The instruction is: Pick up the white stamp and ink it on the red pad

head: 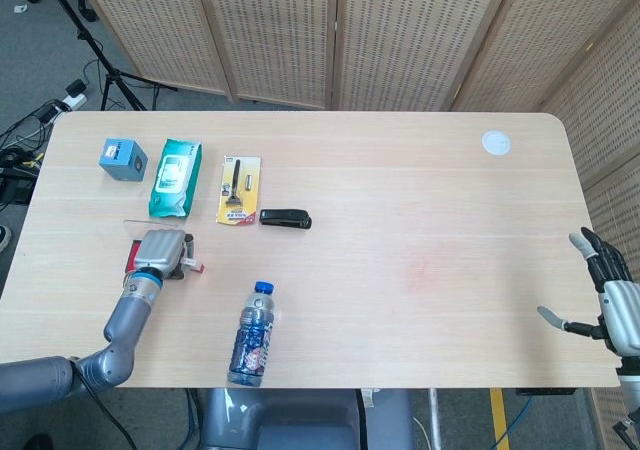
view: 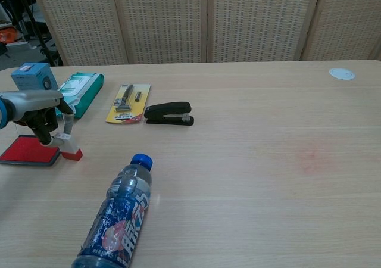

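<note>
Even, bright indoor light falls on the pale wooden table, with no hard glare on its surface. Shadows are soft and short: a faint one hugs the black stapler, another sits under the water bottle. The overhead head view is sharp across the tabletop. In the chest view, the bottle nearest the lens looks slightly soft, and the woven screens behind the table stay reasonably crisp.
</note>
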